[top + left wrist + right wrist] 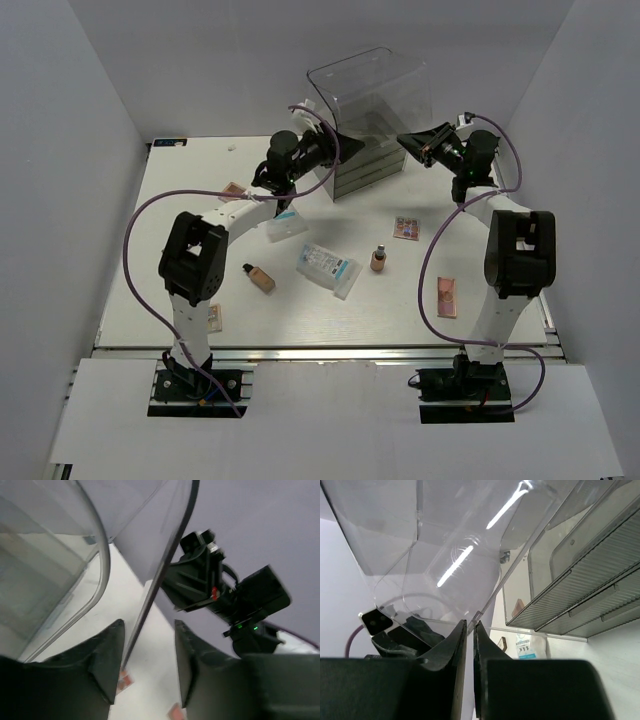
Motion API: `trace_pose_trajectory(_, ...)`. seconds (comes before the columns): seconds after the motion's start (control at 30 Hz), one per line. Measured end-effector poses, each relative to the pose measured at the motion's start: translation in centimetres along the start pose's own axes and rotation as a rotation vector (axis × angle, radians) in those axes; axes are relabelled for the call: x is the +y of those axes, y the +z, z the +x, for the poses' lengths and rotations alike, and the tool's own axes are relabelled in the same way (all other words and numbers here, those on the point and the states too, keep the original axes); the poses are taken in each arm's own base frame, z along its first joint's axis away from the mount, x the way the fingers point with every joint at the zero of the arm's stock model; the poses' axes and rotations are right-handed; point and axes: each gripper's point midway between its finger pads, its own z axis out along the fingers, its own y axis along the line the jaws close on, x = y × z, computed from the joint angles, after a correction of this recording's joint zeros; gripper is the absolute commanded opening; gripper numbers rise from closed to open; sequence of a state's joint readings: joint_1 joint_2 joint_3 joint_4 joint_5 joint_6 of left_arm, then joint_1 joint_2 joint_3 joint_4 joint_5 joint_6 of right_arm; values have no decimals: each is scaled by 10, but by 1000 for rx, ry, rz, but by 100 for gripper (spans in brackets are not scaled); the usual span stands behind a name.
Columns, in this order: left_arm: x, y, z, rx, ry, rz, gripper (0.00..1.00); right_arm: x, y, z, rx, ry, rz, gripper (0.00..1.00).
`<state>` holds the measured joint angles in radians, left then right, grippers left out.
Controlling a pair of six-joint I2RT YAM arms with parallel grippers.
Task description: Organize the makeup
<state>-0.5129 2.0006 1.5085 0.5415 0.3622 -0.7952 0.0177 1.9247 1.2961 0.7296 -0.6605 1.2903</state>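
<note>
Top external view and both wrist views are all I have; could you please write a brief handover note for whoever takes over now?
Left pincer: open, astride a wall edge of the acrylic box.
Right pincer: looks shut on the box's thin wall.
Makeup lies loose on the table: two white packets, two tan bottles, four palettes.
Done: nothing visibly stowed.
Left: presumably sort every piece into the box.

Left gripper (148, 626) parted, right gripper (470, 626) nearly closed
</note>
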Motion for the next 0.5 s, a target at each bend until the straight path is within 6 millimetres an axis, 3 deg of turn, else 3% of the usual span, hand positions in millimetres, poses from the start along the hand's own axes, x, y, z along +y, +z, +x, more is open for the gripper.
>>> trace_pose_trajectory(0.03, -2, 2, -2, -3, -3, 10, 38, 0, 0, 0, 0, -2, 0, 11)
trace_pose_trajectory(0.17, 2, 4, -3, 0, -15, 16, 19, 7, -3, -3, -6, -27, -10, 15)
trace_pose_trajectory(0.3, -7, 5, -4, 5, 1, 54, 16, 14, -6, -3, -2, -69, -19, 27)
trace_pose_trajectory(0.5, -15, 7, -9, -2, 2, 72, 12, 40, -22, 16, 79, -290, -41, 51)
